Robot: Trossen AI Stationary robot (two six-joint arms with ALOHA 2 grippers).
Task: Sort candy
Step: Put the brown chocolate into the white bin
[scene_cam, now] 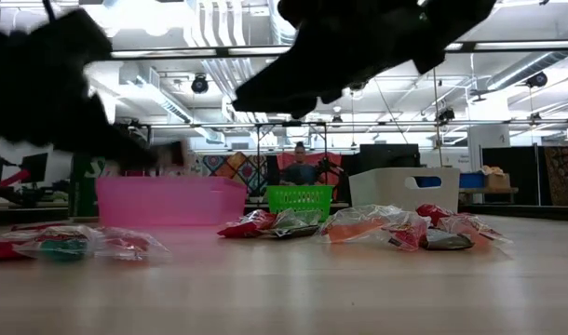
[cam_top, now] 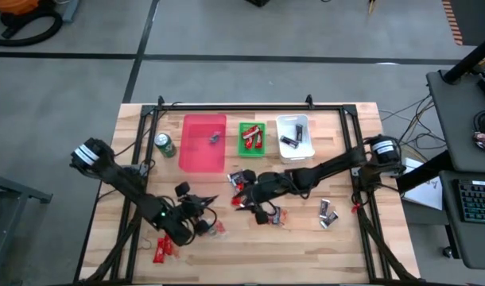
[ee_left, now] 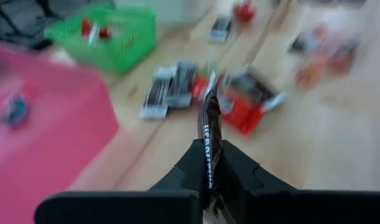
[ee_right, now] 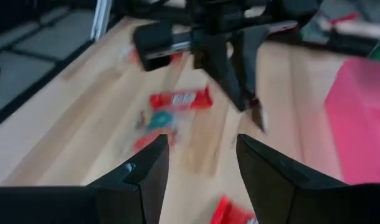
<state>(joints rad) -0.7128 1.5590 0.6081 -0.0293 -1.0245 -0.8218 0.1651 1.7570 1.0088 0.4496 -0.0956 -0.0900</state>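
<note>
My left gripper (ee_left: 207, 167) is shut on a dark, silver-printed candy (ee_left: 209, 127) and hangs over the table's near middle (cam_top: 207, 199). My right gripper (ee_right: 201, 155) is open over the candy pile (cam_top: 254, 195) and touches nothing. It faces the left gripper (ee_right: 243, 74). Loose wrapped candies lie flat on the wood: red and dark ones (ee_left: 243, 102), a red bar (ee_right: 180, 99), and more near the front edge (cam_top: 164, 248). Along the far side stand a pink bin (cam_top: 204, 143), a green bin (cam_top: 252, 137) with red candies and a white bin (cam_top: 295, 137) with dark ones. My left gripper pinches the dark candy's wrapper (ee_left: 209, 155) between its two fingers, and the flat packet shows edge-on. The free end (ee_left: 210, 102) sticks out forward past the fingertips. In the right wrist view the candy (ee_right: 258, 117) hangs below the fingers, clear of the table.
A green drink can (cam_top: 164, 145) stands left of the pink bin. A black frame rail (cam_top: 250, 108) runs along the table's far edge and down both sides. Two dark candies (cam_top: 328, 213) lie toward the right. Bare wood shows along the near edge (cam_top: 306, 254).
</note>
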